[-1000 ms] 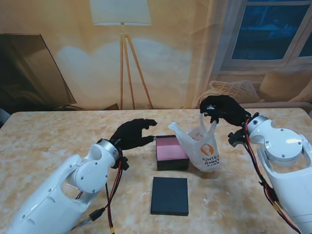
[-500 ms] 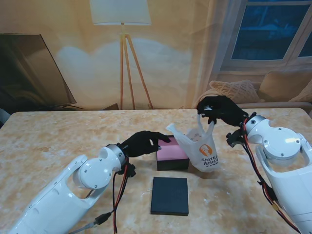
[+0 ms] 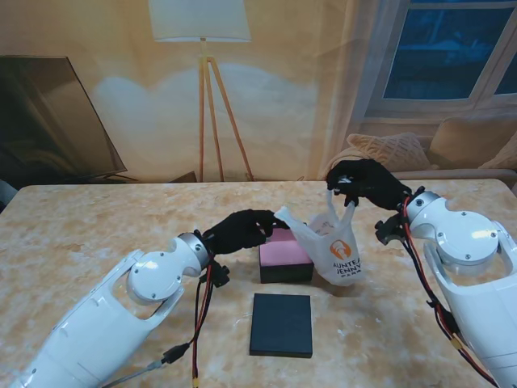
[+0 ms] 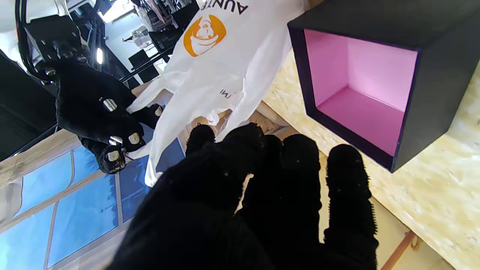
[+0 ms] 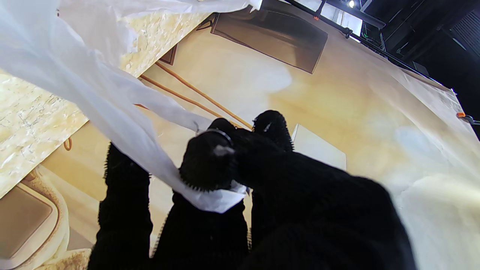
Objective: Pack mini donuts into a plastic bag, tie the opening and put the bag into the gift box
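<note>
A white plastic bag (image 3: 338, 249) with an orange logo hangs over the table just right of the gift box (image 3: 284, 254), a black box with a pink inside. My right hand (image 3: 363, 184) is shut on the bag's right handle (image 5: 112, 93) and holds it up. My left hand (image 3: 242, 229) reaches in from the left with its fingers curled close together. Its fingertips (image 4: 240, 135) meet the bag's left handle (image 3: 287, 217); a grip on it does not show. The bag's contents are hidden. In the left wrist view the bag (image 4: 225, 67) hangs beside the open box (image 4: 360, 97).
The box's flat black lid (image 3: 281, 324) lies nearer to me than the box, in the middle of the marble table (image 3: 97, 226). Behind the table stand a floor lamp (image 3: 202, 97) and a sofa with cushions (image 3: 396, 149).
My left hand has moved right and away from me, from beside the box to the bag's left handle, with fingers closing together. The right hand shifted the bag slightly left.
</note>
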